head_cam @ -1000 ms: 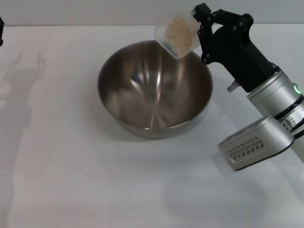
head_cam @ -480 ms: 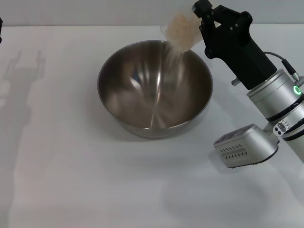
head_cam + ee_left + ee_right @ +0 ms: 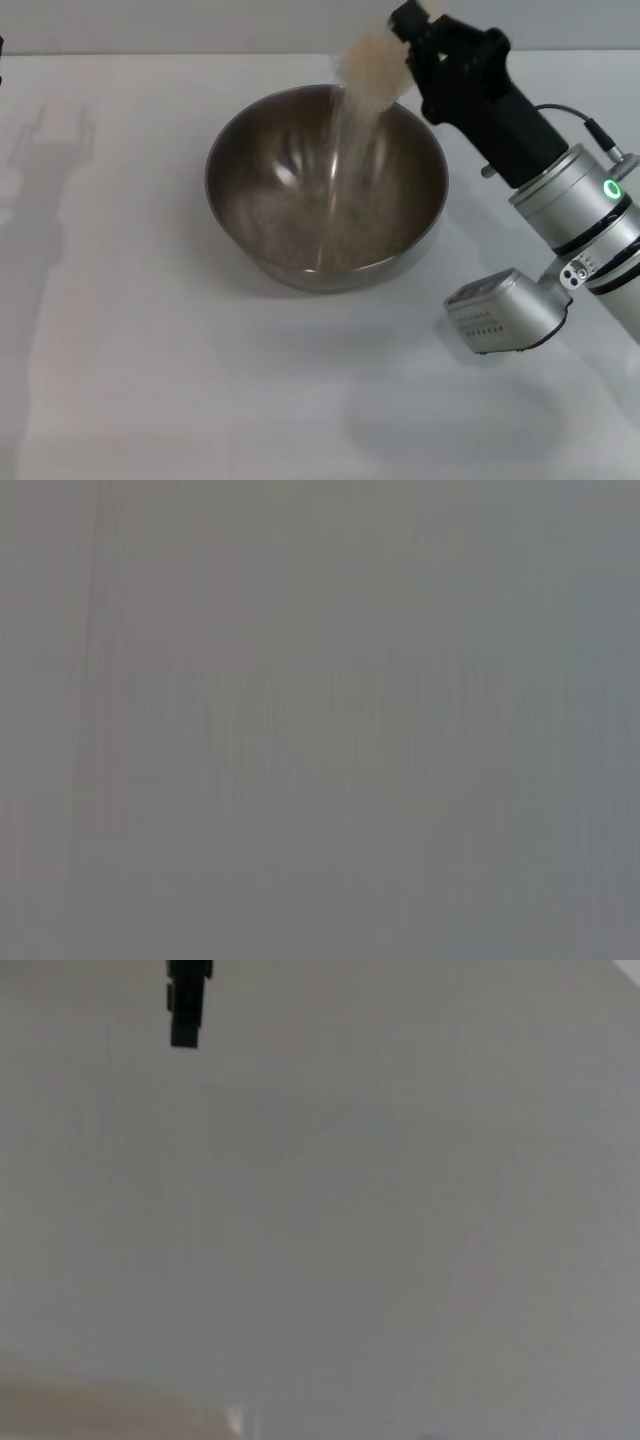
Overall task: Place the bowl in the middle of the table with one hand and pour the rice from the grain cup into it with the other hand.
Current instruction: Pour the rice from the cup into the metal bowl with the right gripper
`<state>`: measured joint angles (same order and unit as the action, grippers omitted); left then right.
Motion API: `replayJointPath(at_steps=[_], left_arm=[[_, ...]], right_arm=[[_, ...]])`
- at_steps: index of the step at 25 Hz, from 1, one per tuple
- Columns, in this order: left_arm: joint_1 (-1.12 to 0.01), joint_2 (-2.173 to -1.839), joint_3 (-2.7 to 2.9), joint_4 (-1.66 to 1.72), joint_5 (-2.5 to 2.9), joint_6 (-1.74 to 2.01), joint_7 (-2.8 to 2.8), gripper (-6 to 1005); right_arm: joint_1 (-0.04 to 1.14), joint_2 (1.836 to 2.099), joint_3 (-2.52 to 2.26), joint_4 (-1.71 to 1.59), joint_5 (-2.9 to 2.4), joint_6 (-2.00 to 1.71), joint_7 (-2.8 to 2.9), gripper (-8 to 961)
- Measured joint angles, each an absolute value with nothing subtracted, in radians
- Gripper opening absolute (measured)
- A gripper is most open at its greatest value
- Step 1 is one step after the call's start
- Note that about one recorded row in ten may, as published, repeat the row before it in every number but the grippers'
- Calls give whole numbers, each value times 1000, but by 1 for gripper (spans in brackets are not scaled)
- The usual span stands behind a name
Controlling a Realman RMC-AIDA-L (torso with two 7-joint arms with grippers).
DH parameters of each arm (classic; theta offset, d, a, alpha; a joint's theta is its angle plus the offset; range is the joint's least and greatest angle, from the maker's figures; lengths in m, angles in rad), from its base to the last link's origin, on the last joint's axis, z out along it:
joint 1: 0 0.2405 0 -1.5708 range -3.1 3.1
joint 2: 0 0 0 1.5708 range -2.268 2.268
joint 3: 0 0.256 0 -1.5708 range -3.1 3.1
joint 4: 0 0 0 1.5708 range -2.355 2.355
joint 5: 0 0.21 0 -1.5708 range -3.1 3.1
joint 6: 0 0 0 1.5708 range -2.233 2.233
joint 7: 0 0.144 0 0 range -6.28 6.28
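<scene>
Jaws of the right gripper (image 3: 412,42) are pinching the grain cup (image 3: 372,62), holding it tipped steeply over the far rim of the bowl (image 3: 290,190). Rice (image 3: 352,130) is falling from the cup's lowered lip in a thin pale stream and is landing inside the bowl, where a light scatter of grains is gathering on the metal bottom. More rice is showing as a beige mass inside the tilted cup. The bowl is sitting upright on the white counter (image 3: 150,380), roughly in the middle of it, with its brushed inside facing up. The right arm is reaching in from the right side, its black wrist housing slanting up toward the cup and its silver forearm with the green ring light lying lower, near the counter's right edge.

As for the left gripper, only a dark sliver at the far left edge of the head view may belong to it, well apart from the bowl, and I cannot tell how its jaws are standing. Its wrist view is showing only a flat grey field. The right wrist view is showing a pale surface and a small dark shape far off.
</scene>
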<state>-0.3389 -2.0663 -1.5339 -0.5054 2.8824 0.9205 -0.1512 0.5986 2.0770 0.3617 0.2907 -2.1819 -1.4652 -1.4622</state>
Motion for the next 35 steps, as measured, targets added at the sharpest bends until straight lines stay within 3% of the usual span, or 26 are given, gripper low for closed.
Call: replayJointPath(at_steps=[35], left_arm=[[-337, -2066, -1537, -505, 2882, 945, -148, 527]], right_arm=[[592, 2082, 360, 284, -2271, -1493, -1625, 6]])
